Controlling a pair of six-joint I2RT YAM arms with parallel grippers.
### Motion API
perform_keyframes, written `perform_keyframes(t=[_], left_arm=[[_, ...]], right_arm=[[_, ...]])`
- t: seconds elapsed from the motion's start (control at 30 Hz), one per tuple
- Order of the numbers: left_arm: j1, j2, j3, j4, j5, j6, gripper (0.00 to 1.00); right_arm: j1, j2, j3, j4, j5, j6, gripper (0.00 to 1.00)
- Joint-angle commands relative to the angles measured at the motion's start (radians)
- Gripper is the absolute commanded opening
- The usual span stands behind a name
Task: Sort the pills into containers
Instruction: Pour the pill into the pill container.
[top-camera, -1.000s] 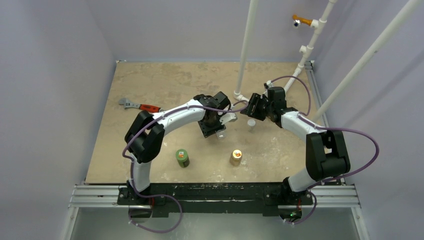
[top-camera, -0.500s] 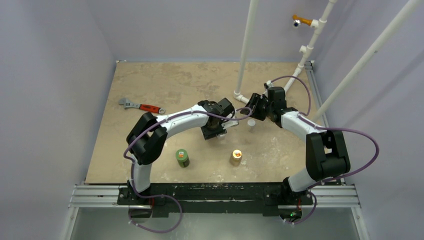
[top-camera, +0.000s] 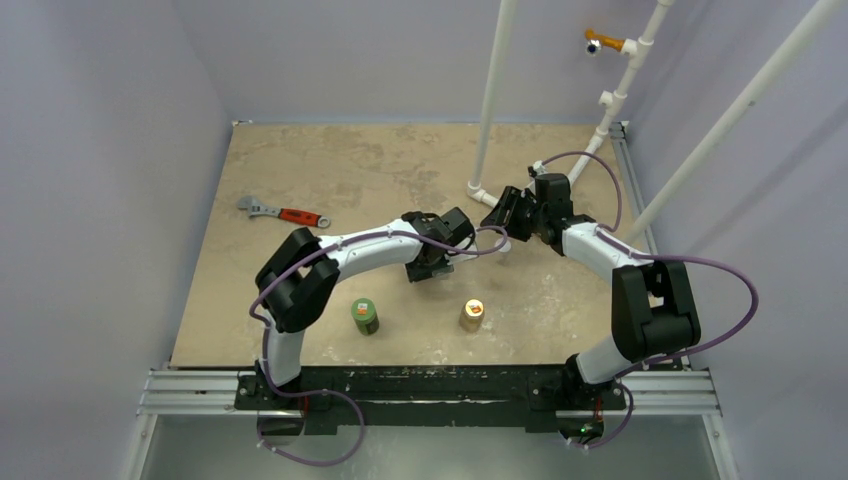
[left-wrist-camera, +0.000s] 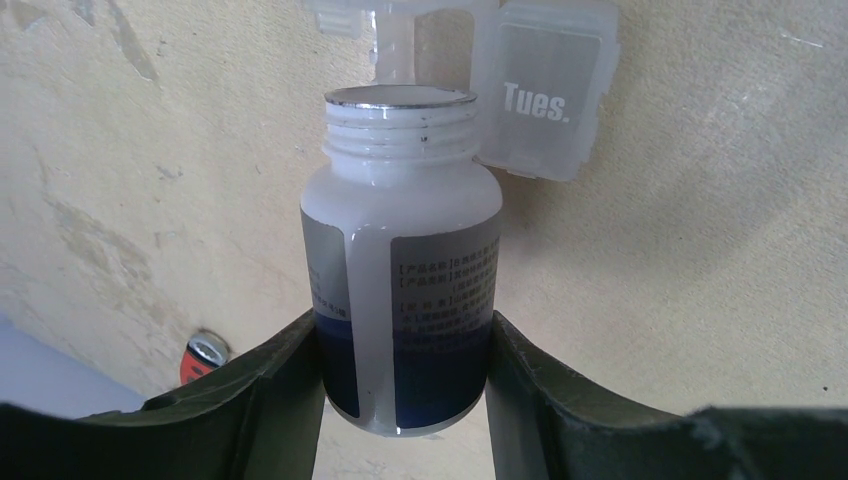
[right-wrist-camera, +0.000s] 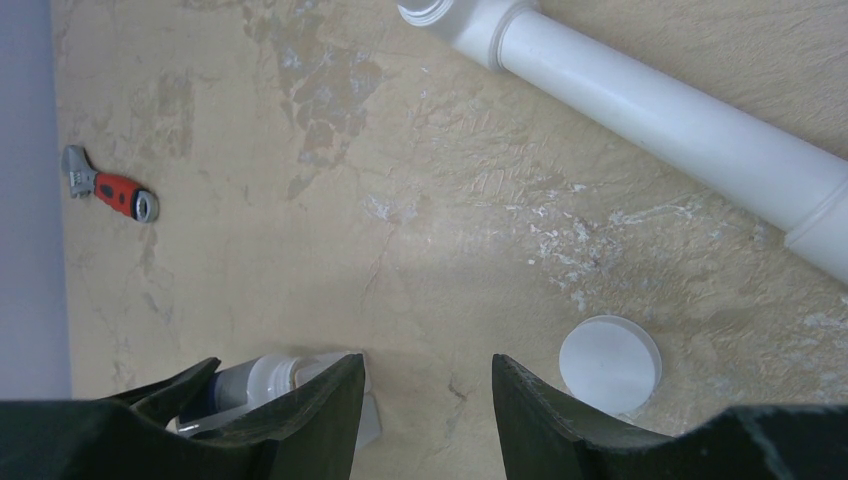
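Lid of clear case (left-wrist-camera: 545, 95): "Tues." Label on white bottle (left-wrist-camera: 400, 270): small dark print, too fine to read.

Soft, even light washes the bench (top-camera: 330, 170); shadows fall faint and diffuse, wrist views blurring dark along their bottom edges.

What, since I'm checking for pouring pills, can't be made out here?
Pills: none visible; left wrist view shows only the outside of the white plastic bottle.
Clear plastic "Tues." case: cut by that view's top edge, partly behind the bottle.
Top view: left gripper largely covers both.
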Motion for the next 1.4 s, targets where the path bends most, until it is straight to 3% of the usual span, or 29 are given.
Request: perform_keyframes(t=[0.0,0.83,1.37], left_arm=[[-0.008,-0.029,-0.008,0.022,-0.061,0.024,0.0],[-0.038,-0.018,-0.004,0.021,-0.218,0.097,0.0],[-0.065,-0.045,-0.057,0.069,-0.235,0.14,0.0]], right_arm=[[0.004,-0.008,0.011,0.031,-0.014,-0.011,0.5],[0.004,-0.004,0.014,0.03,-0.016,-0.011,0.5],[0.004,-0.006,0.014,0.03,-0.017,-0.011,0.5]])
